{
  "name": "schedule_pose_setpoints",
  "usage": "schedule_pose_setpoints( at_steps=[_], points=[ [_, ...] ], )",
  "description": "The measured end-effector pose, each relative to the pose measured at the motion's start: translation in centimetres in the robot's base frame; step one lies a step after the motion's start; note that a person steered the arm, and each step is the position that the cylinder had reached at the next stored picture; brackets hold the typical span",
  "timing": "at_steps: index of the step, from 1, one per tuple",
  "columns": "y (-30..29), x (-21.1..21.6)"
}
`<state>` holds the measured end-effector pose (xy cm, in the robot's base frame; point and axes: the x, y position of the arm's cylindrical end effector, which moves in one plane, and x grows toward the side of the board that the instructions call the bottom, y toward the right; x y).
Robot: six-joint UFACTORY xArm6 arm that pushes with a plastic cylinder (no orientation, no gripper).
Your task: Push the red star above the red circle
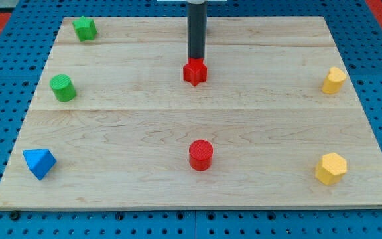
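Tip point(195, 60) touching red star point(195, 72) at its top edge | star straight above red circle point(201, 155), well apart | pincer: rod only, holding nothing | wooden board point(197, 119)

The light is bright and even, and the picture is sharp. Each block, like the red cylinder point(201, 155), throws only a small soft shadow on the wooden board point(111, 133).
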<state>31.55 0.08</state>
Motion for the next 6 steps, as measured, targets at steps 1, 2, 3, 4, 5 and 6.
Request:
schedule_pose_setpoints(
  at_steps=[1,2,3,4,5,6],
  points=[
    [-1.8,-0.6],
    [2.2,5.2],
    [3.6,13.1],
    [4.2,12.5],
    [2.4,15.0],
    [0.2,15.0]
  ],
)
